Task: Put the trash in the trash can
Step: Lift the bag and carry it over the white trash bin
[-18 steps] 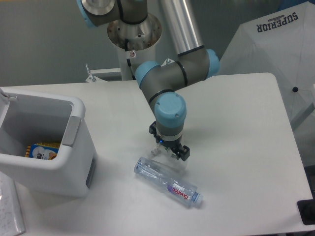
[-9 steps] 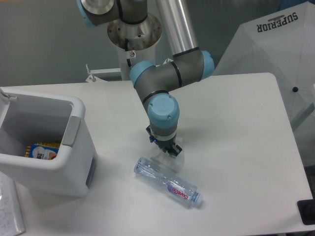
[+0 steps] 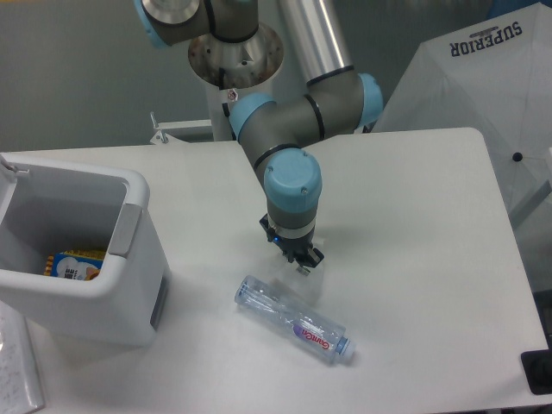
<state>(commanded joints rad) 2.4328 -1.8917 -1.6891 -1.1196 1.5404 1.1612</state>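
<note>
Jaws look pinched together, can't tell on what. I'm between grabs: bottle (image 3: 293,318) lies on the counter (image 3: 414,241), needs picking for the bin (image 3: 86,259).

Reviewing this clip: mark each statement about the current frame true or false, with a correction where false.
1. The bottle lies on its side on the table. True.
2. The bottle is inside the trash can. False: it is on the table, to the right of the can.
3. The gripper is above the trash can. False: it hangs over the table just beyond the bottle.
4. The trash can already holds a yellow-and-blue package. True.
5. The trash can lies tipped over. False: it stands upright, opening upward.
</note>
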